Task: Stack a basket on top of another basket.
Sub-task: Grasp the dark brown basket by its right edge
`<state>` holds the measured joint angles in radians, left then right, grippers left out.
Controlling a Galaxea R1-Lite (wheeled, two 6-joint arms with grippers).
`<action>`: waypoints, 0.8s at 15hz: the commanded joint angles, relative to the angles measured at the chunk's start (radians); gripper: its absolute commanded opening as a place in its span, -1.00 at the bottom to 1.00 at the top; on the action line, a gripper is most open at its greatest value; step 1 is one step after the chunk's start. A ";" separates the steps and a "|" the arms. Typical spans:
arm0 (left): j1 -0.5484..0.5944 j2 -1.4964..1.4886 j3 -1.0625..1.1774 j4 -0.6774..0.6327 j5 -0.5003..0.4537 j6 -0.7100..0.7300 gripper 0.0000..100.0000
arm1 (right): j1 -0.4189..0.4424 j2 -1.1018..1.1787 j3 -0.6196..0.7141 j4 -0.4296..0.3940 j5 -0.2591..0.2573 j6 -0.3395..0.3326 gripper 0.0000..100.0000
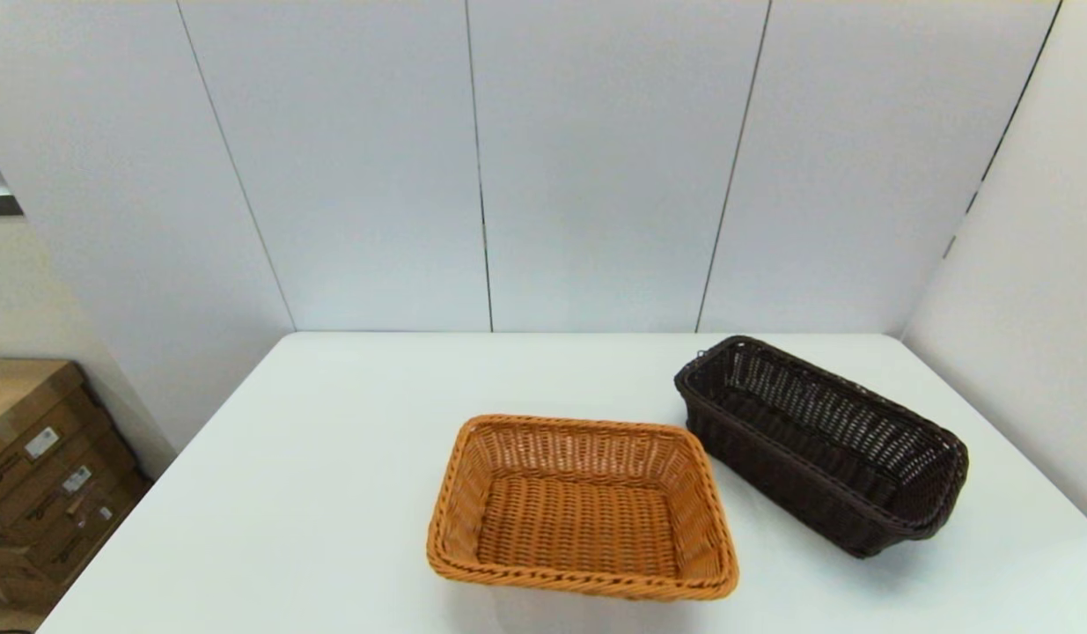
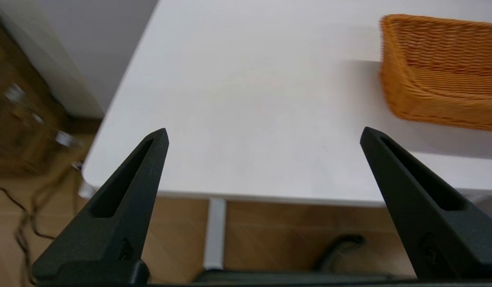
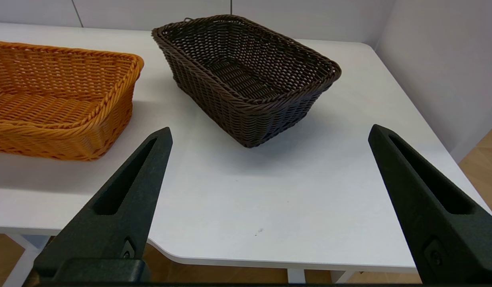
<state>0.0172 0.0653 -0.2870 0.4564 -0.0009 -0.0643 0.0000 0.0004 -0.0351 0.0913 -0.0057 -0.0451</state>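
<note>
The dark brown basket [image 1: 820,440] stands on the white table [image 1: 332,458] at the right, angled, with nothing in it; it also fills the middle of the right wrist view [image 3: 246,75]. The orange-tan basket [image 1: 583,509] sits near the front middle of the table, just left of the dark one, also showing in both wrist views [image 3: 58,103] [image 2: 441,71]. My right gripper [image 3: 269,133] hangs open off the table's near edge, short of the dark basket. My left gripper [image 2: 263,133] is open too, off the near left edge. Neither arm shows in the head view.
White wall panels [image 1: 596,158] close the table at the back and on the right. Cardboard boxes [image 1: 41,467] stand on the floor to the left. The table's left half [image 1: 270,493] is bare.
</note>
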 commanded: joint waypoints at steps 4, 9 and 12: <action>-0.005 -0.067 0.264 -0.395 0.033 0.058 1.00 | 0.000 -0.002 0.001 -0.004 0.000 -0.004 1.00; -0.005 -0.067 0.269 -0.412 0.032 0.052 1.00 | 0.000 -0.002 0.001 -0.002 0.003 -0.001 1.00; -0.003 -0.067 0.269 -0.412 0.032 0.050 1.00 | 0.000 -0.002 -0.014 0.012 0.009 -0.050 1.00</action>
<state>0.0123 0.0004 -0.0183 0.0440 0.0302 -0.0134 0.0000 0.0004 -0.0428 0.0994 0.0000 -0.0860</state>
